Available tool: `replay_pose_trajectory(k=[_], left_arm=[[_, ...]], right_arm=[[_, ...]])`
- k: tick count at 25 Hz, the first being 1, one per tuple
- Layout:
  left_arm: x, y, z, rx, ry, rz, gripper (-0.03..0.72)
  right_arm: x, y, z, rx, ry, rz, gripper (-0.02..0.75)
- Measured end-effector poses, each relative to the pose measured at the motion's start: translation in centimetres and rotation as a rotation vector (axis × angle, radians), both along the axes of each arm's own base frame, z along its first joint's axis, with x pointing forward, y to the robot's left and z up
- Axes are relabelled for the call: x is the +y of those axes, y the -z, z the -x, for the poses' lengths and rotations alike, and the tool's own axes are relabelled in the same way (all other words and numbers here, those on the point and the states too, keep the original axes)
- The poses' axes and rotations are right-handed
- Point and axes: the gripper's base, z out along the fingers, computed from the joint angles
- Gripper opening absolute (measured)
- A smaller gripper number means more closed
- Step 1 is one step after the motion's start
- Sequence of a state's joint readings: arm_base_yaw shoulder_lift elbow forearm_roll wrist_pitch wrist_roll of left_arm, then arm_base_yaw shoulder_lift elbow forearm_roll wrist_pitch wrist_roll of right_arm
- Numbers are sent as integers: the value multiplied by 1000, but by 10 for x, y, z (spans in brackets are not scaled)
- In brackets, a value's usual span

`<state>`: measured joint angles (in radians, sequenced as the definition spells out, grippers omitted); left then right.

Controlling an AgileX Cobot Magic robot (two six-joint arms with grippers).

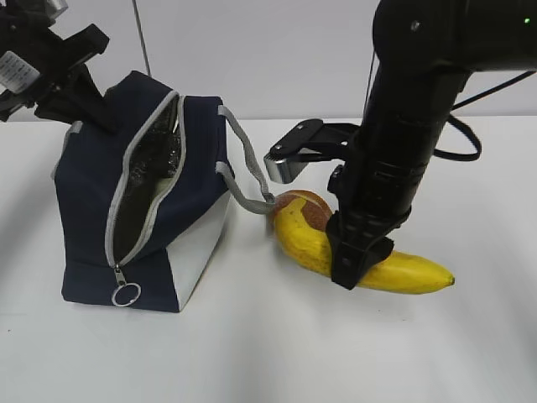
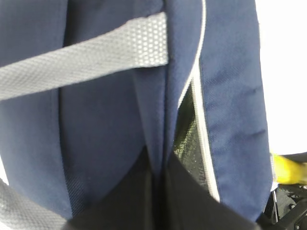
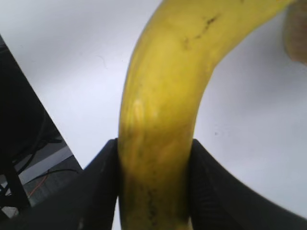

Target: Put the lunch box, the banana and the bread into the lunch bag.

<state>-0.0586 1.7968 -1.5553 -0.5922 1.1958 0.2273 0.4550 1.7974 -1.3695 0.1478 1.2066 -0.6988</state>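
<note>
- We see the right end effector point(image 3: 153, 191) clamped on the long curved yellow banana point(image 1: 369, 256), which is held above the white table point(image 1: 336, 353) in front of the glossy reddish-brown bun of bread point(image 1: 309, 206).
- The left end effector point(image 2: 156, 201), fingers together, pinches the rim of the boxy navy-blue fabric lunch bag point(image 1: 92, 201), whose zipper gapes onto silvery lining.
- We judge the banana step is under way; next comes carrying it across into the opening.
- We cannot see the lunch box.

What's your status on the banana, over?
Right gripper shut on banana, banana lifted off table. Left gripper pinching lunch bag fabric, zipper open. Bread behind banana.
</note>
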Motion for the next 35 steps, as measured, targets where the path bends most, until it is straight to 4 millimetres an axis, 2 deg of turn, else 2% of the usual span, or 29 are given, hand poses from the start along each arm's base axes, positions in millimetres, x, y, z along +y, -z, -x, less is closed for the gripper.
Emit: replay_pose_trajectory(k=[6,8,11,16,21,24,27,32,35], left_arm=[[0,0,0,-1,-1,0,-3],[0,0,0,-1,-1,1,-3],[0,0,0,-2,-1,1,-3],[0,0,0,-2,-2,2,-3],[0,0,0,-2,-2,2,-3],[0,0,0,-2,-2,3,-3],[0,0,0,-2,-2,3,-3],[0,0,0,-2,-2,3,-3],[0,0,0,-2,-2,3,-3]], right_arm=[[-12,-30,6,-101,57,43,300],[-11,-38,4,-122,87,31,300],[-3,-61,-4,-177,149,-56,300],[22,-104,-15,-259,240,-384,300],[45,-124,-25,-266,386,-738,300],[58,-117,-37,-187,497,-885,300],[71,-96,-52,-65,594,-966,300],[85,-46,-73,65,661,-959,300],[88,-25,-79,89,672,-926,300]])
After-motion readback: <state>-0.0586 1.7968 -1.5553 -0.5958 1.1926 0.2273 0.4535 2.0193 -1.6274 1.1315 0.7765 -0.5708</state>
